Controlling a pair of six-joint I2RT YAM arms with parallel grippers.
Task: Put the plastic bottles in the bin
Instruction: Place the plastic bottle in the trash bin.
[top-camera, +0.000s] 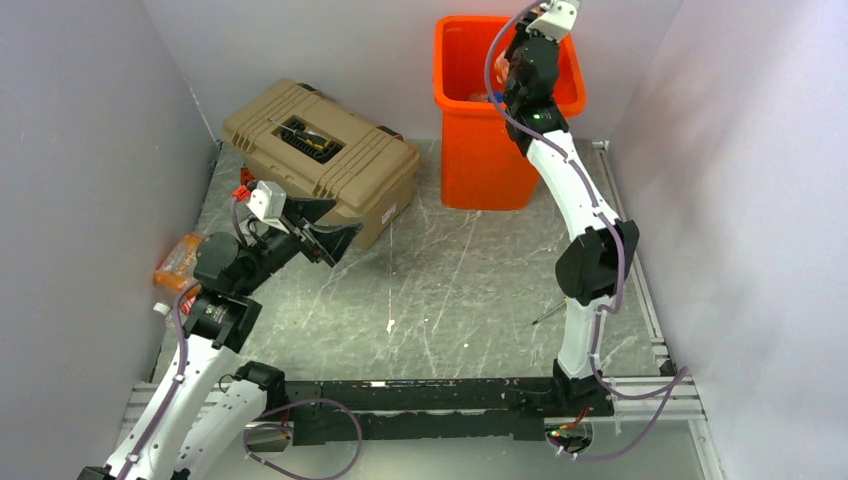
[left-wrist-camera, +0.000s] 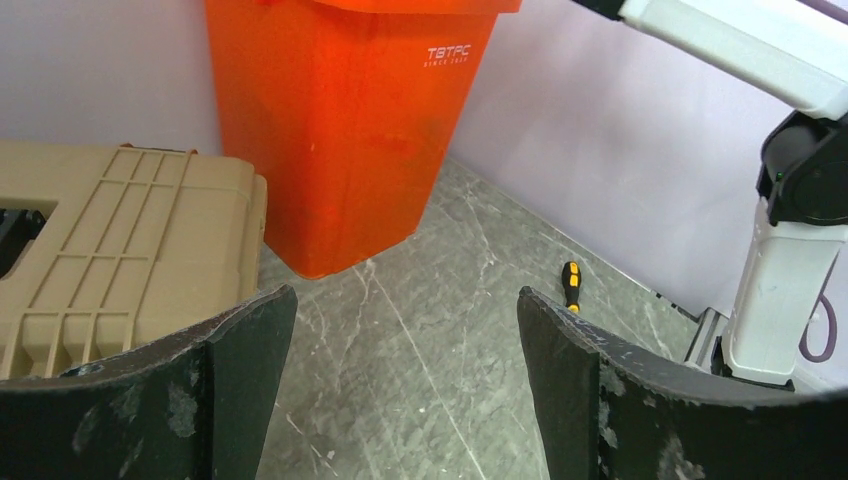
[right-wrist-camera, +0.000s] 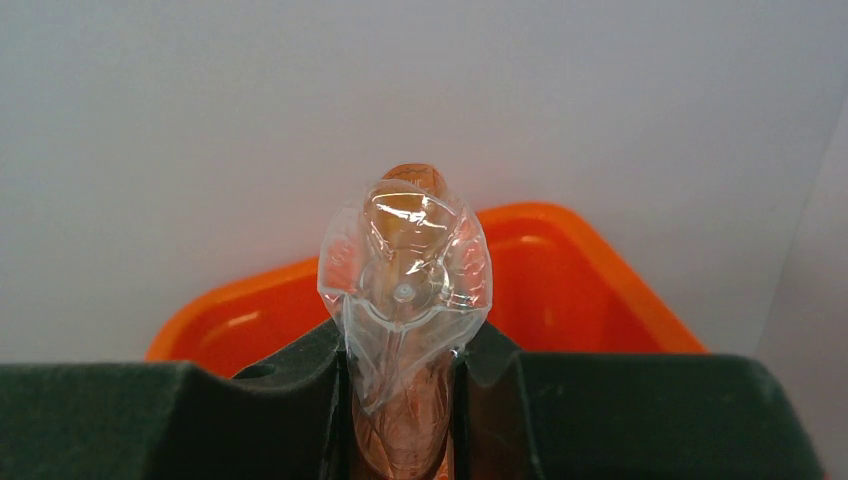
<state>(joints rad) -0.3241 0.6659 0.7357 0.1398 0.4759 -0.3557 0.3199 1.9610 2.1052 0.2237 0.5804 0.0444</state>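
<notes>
Right claw (right-wrist-camera: 405, 400) clenched on a crumpled clear bottle (right-wrist-camera: 405, 270), held above the mouth of the orange bin (right-wrist-camera: 590, 260). Left claw (left-wrist-camera: 400, 340) gapes empty, just beside the tan toolbox (left-wrist-camera: 120, 240). A second bottle (top-camera: 178, 262), orange-tinted, lies at the left edge of the counter (top-camera: 470, 290).

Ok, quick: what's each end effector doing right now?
Left end effector: open, holding nothing.
Right end effector: closed on a crushed clear plastic bottle, over the bin.

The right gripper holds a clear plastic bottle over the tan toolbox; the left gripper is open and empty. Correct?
No: the right gripper holds the crumpled clear plastic bottle over the tall orange plastic bin, as the right wrist view shows. The left gripper is indeed open and empty.
</notes>
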